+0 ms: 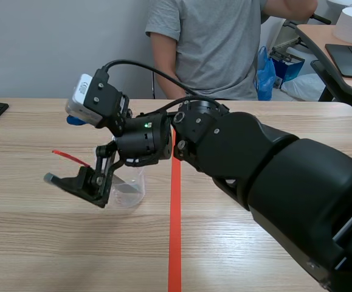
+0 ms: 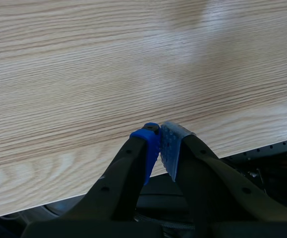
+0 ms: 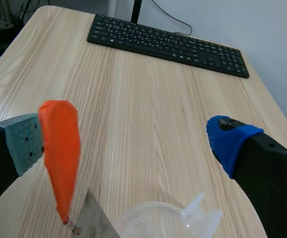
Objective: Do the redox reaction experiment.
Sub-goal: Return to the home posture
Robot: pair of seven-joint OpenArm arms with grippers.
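Left of centre in the scene view, the right end effector (image 1: pixel 78 185) (its arm comes in from the right and crosses the orange-red tape line (image 1: pixel 174 231)) hangs low over the tabletop (image 1: pixel 54 243). Its fingers are spread wide and grip nothing. A clear plastic beaker (image 1: pixel 130 187) stands just to its right, partly behind one finger. In the right wrist view the beaker's rim and spout (image 3: pixel 168 220) show under the end effector (image 3: pixel 128 144), between the two fingers. An orange-red tool (image 3: pixel 60 148) with a grey blade at its low end stands tilted just beside the grey-padded finger; whether they touch is unclear. In the scene view the tool (image 1: pixel 71 158) juts toward the upper left. A black keyboard (image 3: pixel 168 44) lies well ahead. A person (image 1: pixel 206 42) sits at the top centre. The left end effector (image 2: pixel 160 136) is closed on nothing, pads meeting, over the tabletop's edge.
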